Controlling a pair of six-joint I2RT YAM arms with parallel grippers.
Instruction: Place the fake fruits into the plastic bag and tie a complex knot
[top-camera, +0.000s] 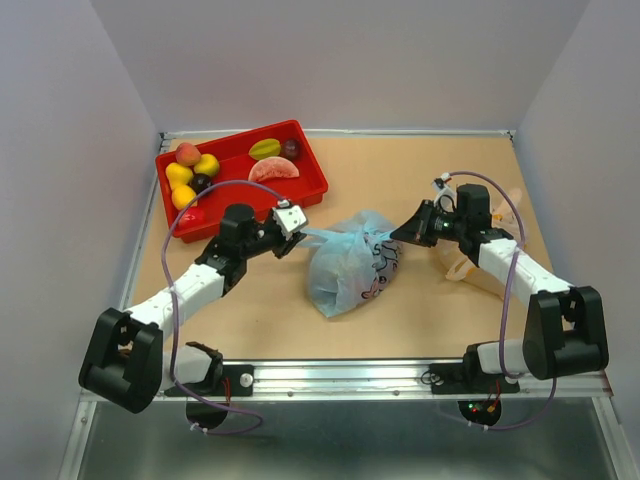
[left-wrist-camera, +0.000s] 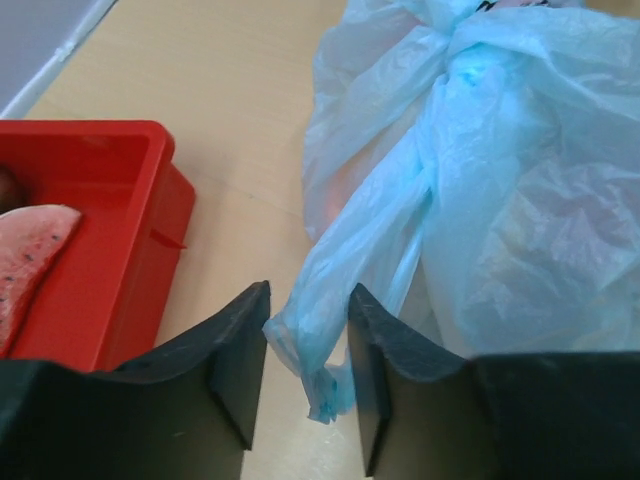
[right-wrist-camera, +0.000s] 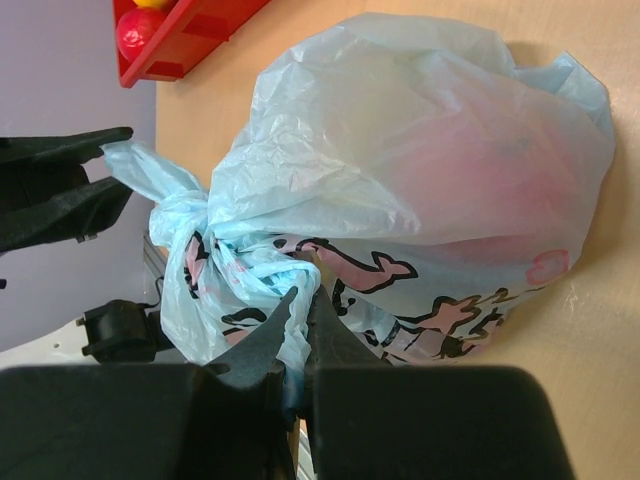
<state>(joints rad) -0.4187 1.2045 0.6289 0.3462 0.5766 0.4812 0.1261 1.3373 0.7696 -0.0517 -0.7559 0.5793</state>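
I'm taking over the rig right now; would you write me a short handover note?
Left gripper: open, jaws either side of one handle strip, not clamped.
Right gripper: shut on the plastic bag, on twisted film beside the knot.
The bag lies between the arms; something pinkish-red shows through it.
Done: one knot at the bag's neck.
Left: fake fruits sit in the red tray; the knot likely needs more tying.

Wooden table (top-camera: 260, 310): plastic bag (top-camera: 350, 268), red tray (top-camera: 232, 148)
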